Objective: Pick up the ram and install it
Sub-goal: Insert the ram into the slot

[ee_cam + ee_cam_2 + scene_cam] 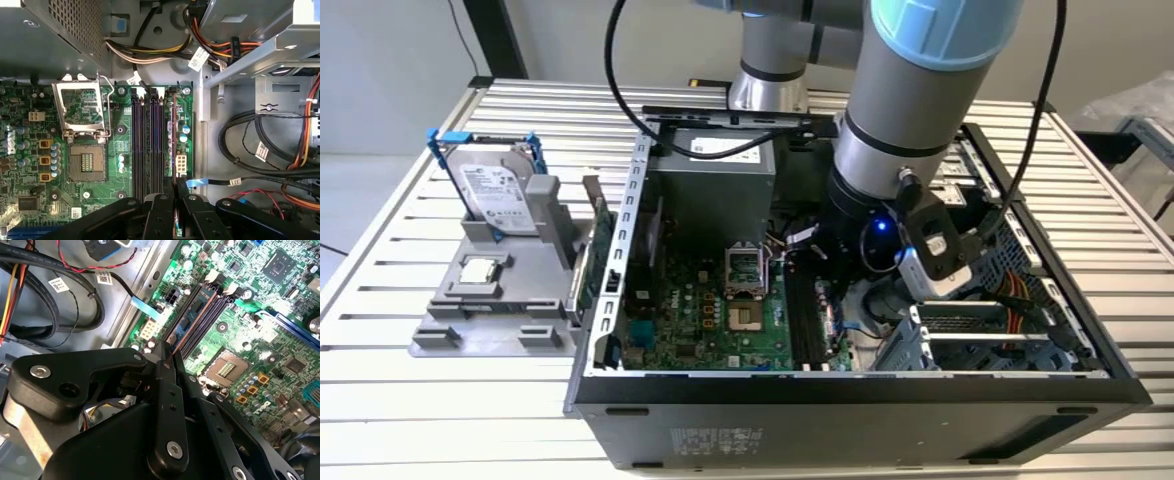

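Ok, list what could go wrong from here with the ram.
1. The hand holds the ram edge-on over the memory slots. Any slight misalignment while pressing could stress the board or the slot.
2. The blue-tipped cable lies right beside the hand and might snag.

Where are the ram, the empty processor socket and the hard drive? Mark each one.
ram [173, 142]: first wrist view, on its thin edge.
processor socket [86, 166]: first wrist view, on its pin field.
hard drive [498, 195]: exterior view, on its labelled face.
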### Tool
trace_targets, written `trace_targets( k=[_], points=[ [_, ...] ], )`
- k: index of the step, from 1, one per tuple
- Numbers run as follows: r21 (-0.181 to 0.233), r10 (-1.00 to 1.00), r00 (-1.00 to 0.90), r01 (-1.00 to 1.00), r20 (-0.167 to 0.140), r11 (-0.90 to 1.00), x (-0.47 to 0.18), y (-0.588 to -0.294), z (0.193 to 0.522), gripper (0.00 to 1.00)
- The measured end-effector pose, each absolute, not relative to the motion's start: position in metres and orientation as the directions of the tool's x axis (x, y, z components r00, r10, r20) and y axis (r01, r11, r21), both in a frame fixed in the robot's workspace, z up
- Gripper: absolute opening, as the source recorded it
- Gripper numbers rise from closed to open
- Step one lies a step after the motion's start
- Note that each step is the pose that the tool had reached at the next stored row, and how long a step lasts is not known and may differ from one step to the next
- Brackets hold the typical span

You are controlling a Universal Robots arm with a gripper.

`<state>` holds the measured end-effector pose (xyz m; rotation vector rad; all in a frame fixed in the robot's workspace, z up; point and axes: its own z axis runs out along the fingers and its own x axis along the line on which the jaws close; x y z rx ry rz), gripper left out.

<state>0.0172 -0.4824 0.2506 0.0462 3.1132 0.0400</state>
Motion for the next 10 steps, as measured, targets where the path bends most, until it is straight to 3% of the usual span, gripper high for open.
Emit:
trace_targets(
  k=[10],
  points=[
    [0.026,0.024,-0.999,0.023,-0.027,0.999,0.0157,-0.4824,0.2427,0.00]
  ],
)
